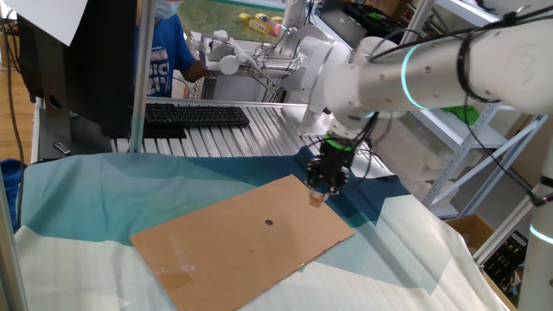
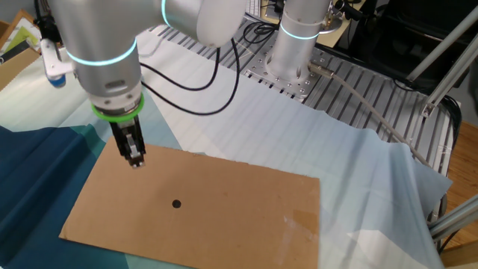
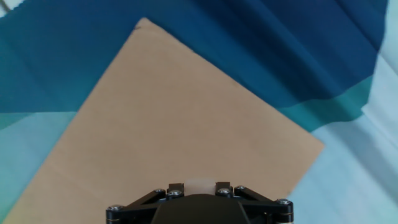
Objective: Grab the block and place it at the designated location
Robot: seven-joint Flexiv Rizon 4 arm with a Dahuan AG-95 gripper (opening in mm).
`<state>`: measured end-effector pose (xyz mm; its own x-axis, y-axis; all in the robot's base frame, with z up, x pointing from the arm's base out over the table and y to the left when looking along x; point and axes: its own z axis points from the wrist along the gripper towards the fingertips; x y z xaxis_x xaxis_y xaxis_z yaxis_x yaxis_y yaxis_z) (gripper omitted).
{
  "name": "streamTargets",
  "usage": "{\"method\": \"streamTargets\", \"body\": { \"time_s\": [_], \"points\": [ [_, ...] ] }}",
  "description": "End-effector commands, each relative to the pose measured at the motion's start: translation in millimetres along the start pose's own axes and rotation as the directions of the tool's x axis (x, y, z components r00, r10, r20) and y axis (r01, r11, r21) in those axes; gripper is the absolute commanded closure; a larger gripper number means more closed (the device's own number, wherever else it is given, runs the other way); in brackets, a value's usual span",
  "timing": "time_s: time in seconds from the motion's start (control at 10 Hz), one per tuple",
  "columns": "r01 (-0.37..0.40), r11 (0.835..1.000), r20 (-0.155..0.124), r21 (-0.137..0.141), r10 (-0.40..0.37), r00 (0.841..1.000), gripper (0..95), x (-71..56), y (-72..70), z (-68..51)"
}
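Observation:
My gripper (image 1: 317,197) hangs above the far right edge of the brown cardboard sheet (image 1: 233,238), shut on the tiny tan wooden block (image 1: 317,199). In the hand view the block (image 3: 199,185) shows as a pale patch between the two black fingertips (image 3: 176,186), well above the cardboard (image 3: 168,118). In the other fixed view the gripper (image 2: 136,160) is over the sheet's far left corner (image 2: 119,161). The dark round dot (image 1: 269,223) lies near the sheet's middle, left of and nearer than the gripper; it also shows in the other fixed view (image 2: 176,203). The dot is out of the hand view.
Teal and light blue cloth (image 1: 104,186) covers the table around the sheet. A black keyboard (image 1: 194,114) lies at the back on a ribbed metal surface. A person in blue (image 1: 168,52) stands behind it. The arm's base (image 2: 295,45) and cables (image 2: 224,75) are at the back.

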<state>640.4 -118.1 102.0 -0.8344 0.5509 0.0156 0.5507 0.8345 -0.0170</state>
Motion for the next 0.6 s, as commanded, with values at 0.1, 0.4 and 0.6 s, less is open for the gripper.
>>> {"method": "streamTargets", "body": {
  "time_s": [0.1,0.4,0.6],
  "points": [
    [0.023,1.000,-0.015,-0.001,-0.023,1.000,95.0,-0.7,10.6,-7.2],
    [0.039,0.999,-0.030,-0.005,-0.040,0.999,95.0,-4.8,15.9,-14.0],
    [0.045,0.999,-0.032,-0.009,-0.045,0.998,95.0,-4.2,15.3,-13.2]
  ]
}}
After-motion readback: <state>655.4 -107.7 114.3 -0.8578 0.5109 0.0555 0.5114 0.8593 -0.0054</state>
